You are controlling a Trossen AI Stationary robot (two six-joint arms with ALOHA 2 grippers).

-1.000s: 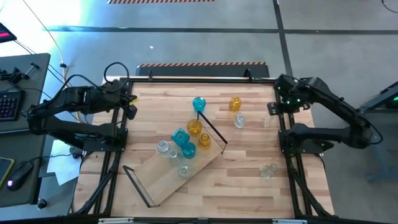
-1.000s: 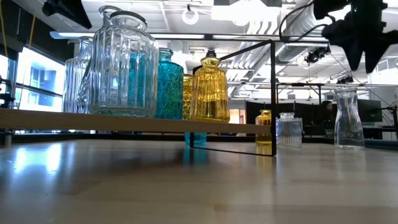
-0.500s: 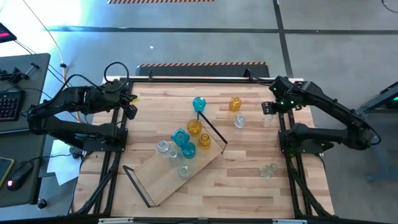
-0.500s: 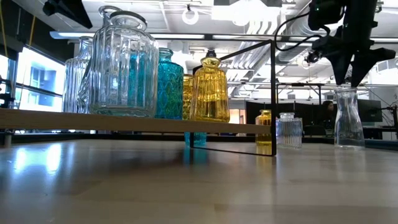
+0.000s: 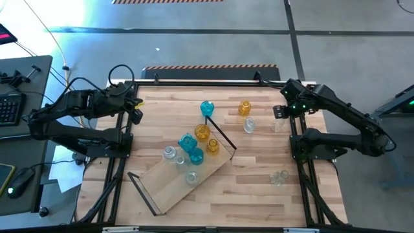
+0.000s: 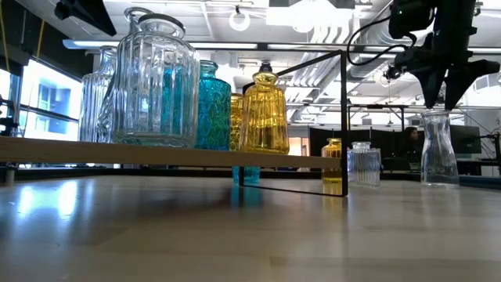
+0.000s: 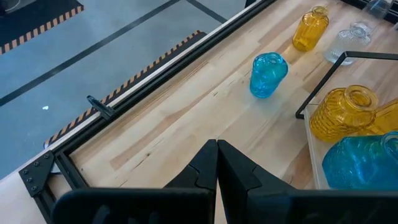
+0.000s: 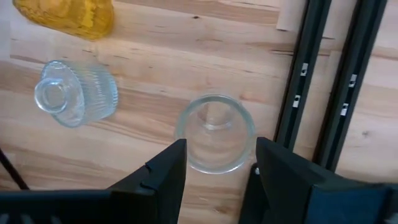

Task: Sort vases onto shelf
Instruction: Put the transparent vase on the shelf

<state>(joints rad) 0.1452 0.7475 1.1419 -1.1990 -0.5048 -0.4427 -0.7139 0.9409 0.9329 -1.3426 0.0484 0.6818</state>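
At the high view's upper right, the right hand (image 8: 214, 171), released and partly open, is hovering over a clear vase (image 8: 215, 132); next, I judge, descending and clenching around it for the shelf (image 5: 174, 188). The left hand (image 7: 217, 163) is waiting clenched at upper left.

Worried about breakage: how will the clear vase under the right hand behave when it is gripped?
The clear vase looks like smooth glass, so probably slippery and fragile. It stands tall and narrow-necked, so an off-centre push may tip it. The right hand is open directly above its mouth.
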